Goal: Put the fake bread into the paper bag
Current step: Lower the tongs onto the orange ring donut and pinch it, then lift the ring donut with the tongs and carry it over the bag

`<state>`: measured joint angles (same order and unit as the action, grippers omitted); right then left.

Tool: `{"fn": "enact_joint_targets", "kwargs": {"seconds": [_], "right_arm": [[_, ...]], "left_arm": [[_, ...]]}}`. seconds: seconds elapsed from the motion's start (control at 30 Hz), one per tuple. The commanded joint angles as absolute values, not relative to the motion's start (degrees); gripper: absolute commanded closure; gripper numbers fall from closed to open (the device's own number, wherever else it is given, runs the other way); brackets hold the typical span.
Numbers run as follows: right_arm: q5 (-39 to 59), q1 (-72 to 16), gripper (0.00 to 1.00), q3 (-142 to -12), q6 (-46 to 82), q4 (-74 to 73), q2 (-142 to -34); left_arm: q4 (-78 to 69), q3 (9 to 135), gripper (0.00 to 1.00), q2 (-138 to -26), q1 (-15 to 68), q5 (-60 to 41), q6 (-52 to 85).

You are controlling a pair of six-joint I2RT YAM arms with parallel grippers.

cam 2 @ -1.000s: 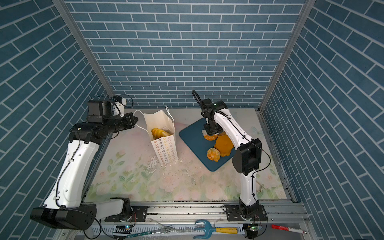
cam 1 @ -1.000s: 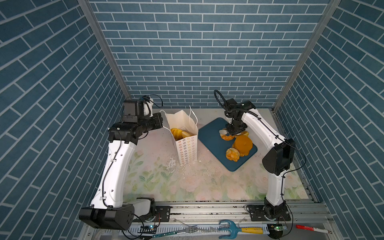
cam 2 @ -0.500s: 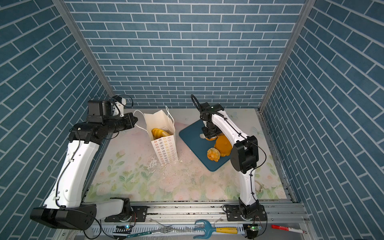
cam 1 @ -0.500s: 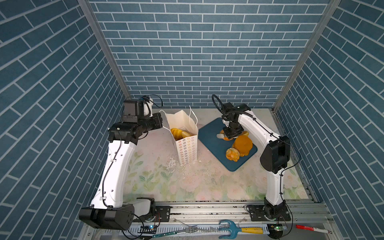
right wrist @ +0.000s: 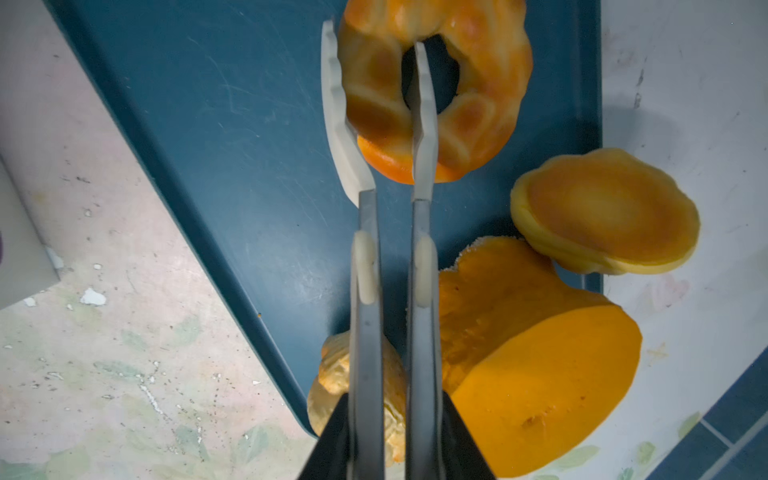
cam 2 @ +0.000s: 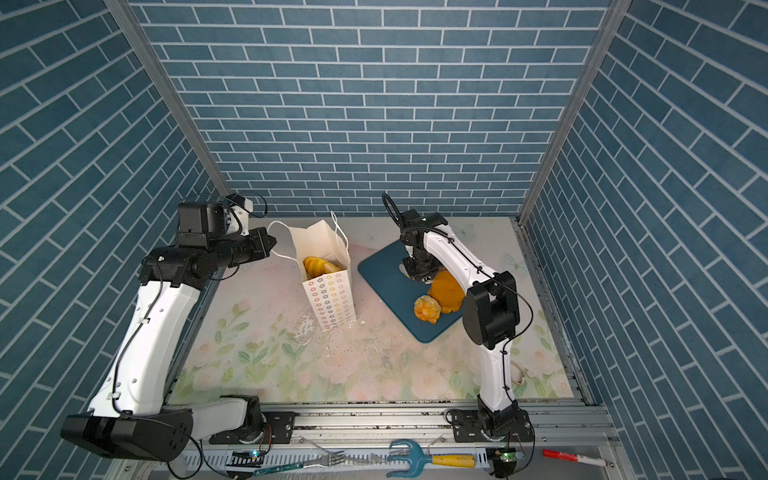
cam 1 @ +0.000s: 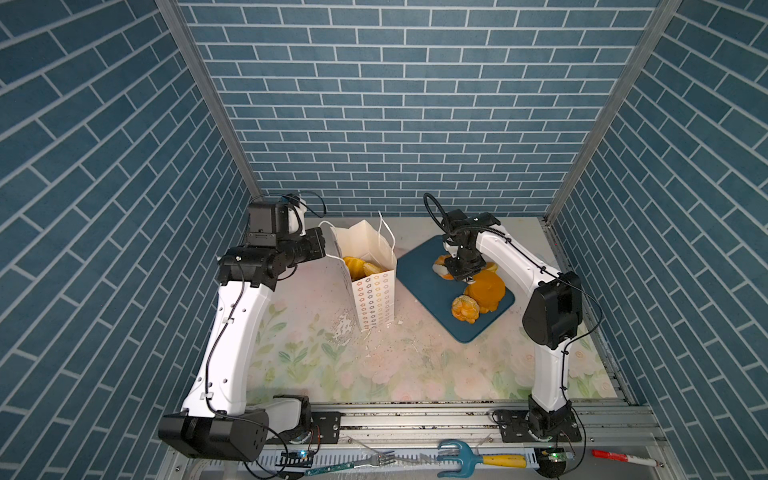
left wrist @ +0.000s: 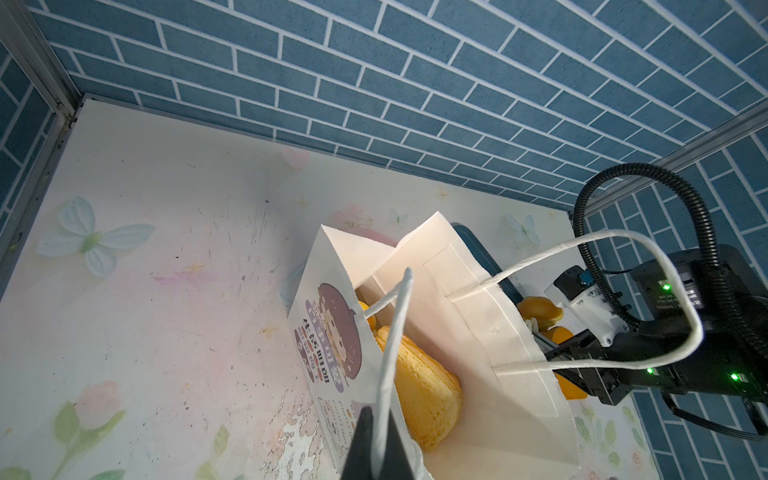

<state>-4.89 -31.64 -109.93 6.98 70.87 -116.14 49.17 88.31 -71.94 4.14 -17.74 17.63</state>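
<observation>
Fake bread [left wrist: 419, 395], six pieces visible. Four are on the blue mat [cam 1: 428, 286], right of centre: one ring doughnut [right wrist: 469, 54], one scalloped disc [right wrist: 606, 212] overhanging the mat's edge, one thick round cake [cam 1: 485, 289], and one knotted bun [cam 1: 465, 309] nearest. Two lie inside the single upright paper bag [cam 1: 374, 295], left of the mat. The right arm arches up from the near rail, wrist pointing down. The right gripper [right wrist: 374, 37] is narrow, clamped on the doughnut with one finger through its hole. The left arm reaches level toward the bag. The left gripper [left wrist: 378, 453] is pinched on one cord handle [left wrist: 397, 332].
</observation>
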Motion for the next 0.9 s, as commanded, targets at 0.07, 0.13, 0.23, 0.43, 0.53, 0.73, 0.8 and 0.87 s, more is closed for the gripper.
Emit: {"fn": "enact_joint_targets", "kwargs": {"seconds": [0.07,0.13,0.23,0.43,0.53,0.73,0.8,0.87], "right_arm": [[-4.7,-33.0,0.74,-110.8,5.7,69.0,-111.2],[-5.2,-33.2,0.75,-111.3,6.1,68.9,-109.9],[-5.6,-33.4,0.76,-111.4,7.1,68.3,-107.5],[-4.5,-33.7,0.76,-111.8,9.0,67.2,-101.7],[-5.0,-34.1,0.76,-112.5,9.8,67.2,-99.1],[-4.9,-35.0,0.76,-115.3,10.5,65.9,-93.7],[-4.6,-35.3,0.76,-116.9,10.5,65.4,-92.4],[-4.2,-36.2,0.76,-119.4,10.0,65.2,-91.6]], "left_arm": [[49.0,86.9,1.0,-70.2,3.9,-17.7,18.0],[48.9,86.5,1.0,-69.9,3.9,-17.8,18.1],[48.7,85.8,1.0,-69.3,3.8,-17.8,18.1],[47.9,84.5,1.0,-68.6,3.9,-18.2,18.6],[47.8,84.4,1.0,-68.5,3.8,-18.3,18.7],[47.5,84.1,1.0,-68.2,3.9,-18.7,18.9],[47.5,83.9,1.0,-68.0,3.9,-18.7,18.9],[47.5,83.7,1.0,-67.8,3.8,-18.5,18.9]]}}
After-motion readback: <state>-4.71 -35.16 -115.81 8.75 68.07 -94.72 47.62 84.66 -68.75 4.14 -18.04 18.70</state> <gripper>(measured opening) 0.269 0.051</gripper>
